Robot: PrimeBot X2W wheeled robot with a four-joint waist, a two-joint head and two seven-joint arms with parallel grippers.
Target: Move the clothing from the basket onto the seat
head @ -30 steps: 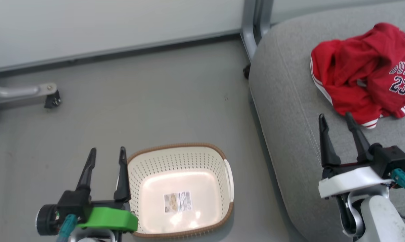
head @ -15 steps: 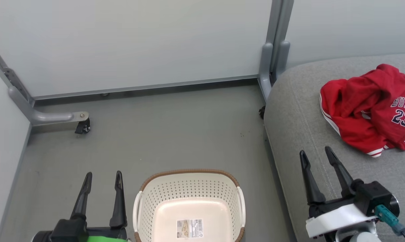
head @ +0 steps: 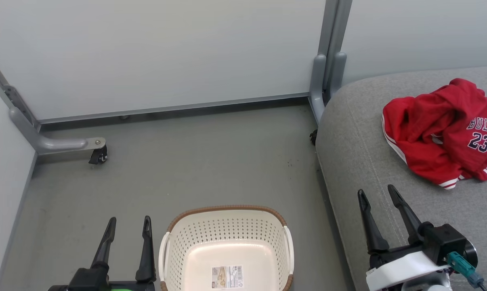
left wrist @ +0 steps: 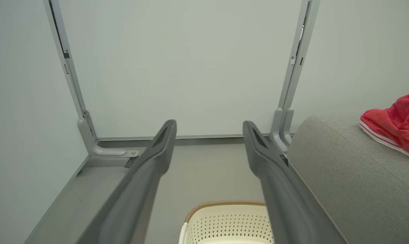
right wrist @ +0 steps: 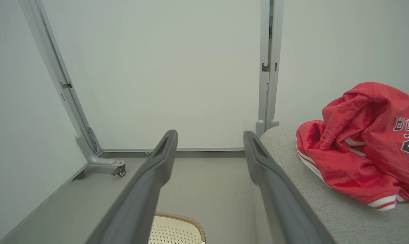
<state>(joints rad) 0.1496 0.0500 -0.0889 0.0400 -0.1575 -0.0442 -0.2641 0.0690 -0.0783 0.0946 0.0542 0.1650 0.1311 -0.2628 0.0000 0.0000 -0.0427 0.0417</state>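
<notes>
The red clothing (head: 441, 129), the "BULLS 23" jersey bunched with the other garment, lies in a heap on the grey seat (head: 364, 145) at the right; it also shows in the wrist views (right wrist: 360, 142) (left wrist: 394, 125). The cream basket (head: 227, 238) with its brown rim stands on the floor at the bottom centre, holding only its label sticker (head: 226, 277). My left gripper (head: 129, 222) is open just left of the basket. Over the seat's front edge my right gripper (head: 375, 192) is open, short of the clothing and holding nothing.
Pale partition walls close off the back and left, with grey metal posts (head: 328, 60) and a castor foot (head: 96, 151) on the grey floor. The seat's rounded edge (head: 324, 169) rises right of the basket.
The head camera has tilted up, so the whole view slid down, mostly before half a second ago. Both grippers stay open and empty; the clothing has not moved on the seat.
</notes>
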